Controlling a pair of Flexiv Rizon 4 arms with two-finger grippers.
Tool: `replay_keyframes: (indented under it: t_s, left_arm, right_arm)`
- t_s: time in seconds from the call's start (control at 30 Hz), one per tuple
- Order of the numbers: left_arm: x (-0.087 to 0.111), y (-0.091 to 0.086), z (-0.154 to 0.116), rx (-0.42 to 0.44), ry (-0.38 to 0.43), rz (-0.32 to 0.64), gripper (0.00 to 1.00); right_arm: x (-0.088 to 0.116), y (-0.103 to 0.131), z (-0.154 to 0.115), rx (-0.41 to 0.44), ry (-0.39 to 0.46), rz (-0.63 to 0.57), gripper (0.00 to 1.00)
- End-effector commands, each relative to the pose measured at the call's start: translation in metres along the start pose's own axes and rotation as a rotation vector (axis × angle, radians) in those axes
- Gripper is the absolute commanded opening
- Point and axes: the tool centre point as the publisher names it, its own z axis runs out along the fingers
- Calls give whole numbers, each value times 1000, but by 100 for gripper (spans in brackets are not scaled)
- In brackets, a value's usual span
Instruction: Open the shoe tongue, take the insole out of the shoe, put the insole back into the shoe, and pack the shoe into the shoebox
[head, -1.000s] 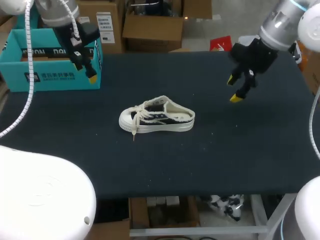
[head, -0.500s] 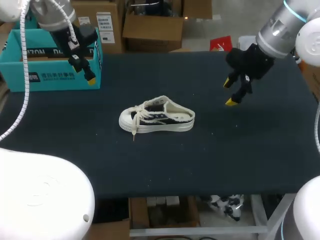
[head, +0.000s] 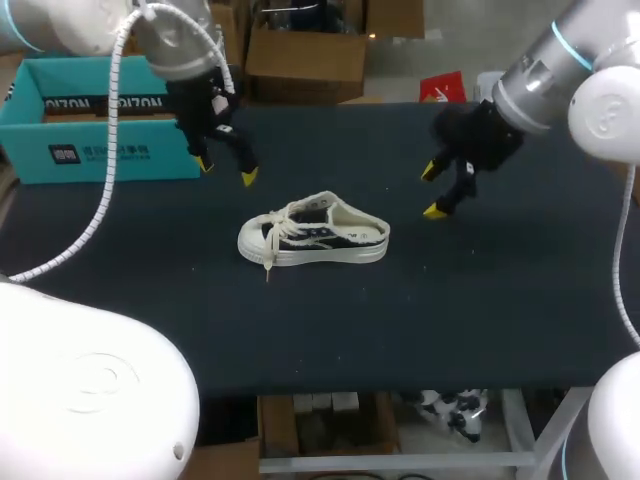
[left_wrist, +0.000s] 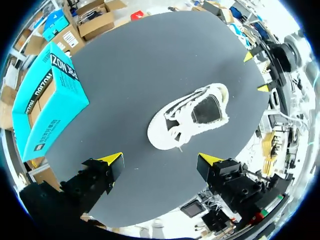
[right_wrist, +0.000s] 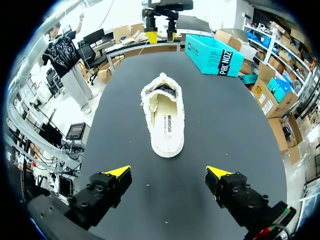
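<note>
My left gripper (head: 226, 171) hung above the dark table (head: 500, 320), fingers spread wide and holding nothing, just off the toe end of the white-and-black canvas shoe (head: 313, 237). My right gripper (head: 431, 191), likewise spread and empty, hovered off the heel end, a little farther out. The shoe stood on its sole near the table's middle. Its laces (left_wrist: 177, 117) lay loose across the front, and I could not make out the tongue beneath them. The insole (right_wrist: 165, 125) lay seated inside. The teal shoebox (head: 95, 150) sat at the far left corner, well apart from the shoe.

As I judged it, no step had yet been taken, and the opening move carried most of the risk. Nothing pinned the shoe, so a pull at the tongue could drag or tip it. The loose laces could catch a fingertip meant for the tongue. With both arms closing on one small target, their fingers could also foul each other.
</note>
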Motion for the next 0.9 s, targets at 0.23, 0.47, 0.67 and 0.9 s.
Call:
replay_keyframes:
  t_s: [0.23, 0.47, 0.67, 0.9]
  left_arm:
    - [29, -24, 23, -91, 46, -277, 100]
    - [55, -32, 34, -106, 81, -226, 100]
    - [72, -38, 40, -112, 79, -205, 100]
    - [86, -46, 50, -127, 92, -177, 100]
  right_arm:
    - [17, 10, 59, -87, 5, 16, 100]
    - [15, 8, 79, -160, -6, 26, 100]
    - [7, 7, 91, -209, -8, 39, 100]
    - [3, 9, 113, -243, 20, 47, 100]
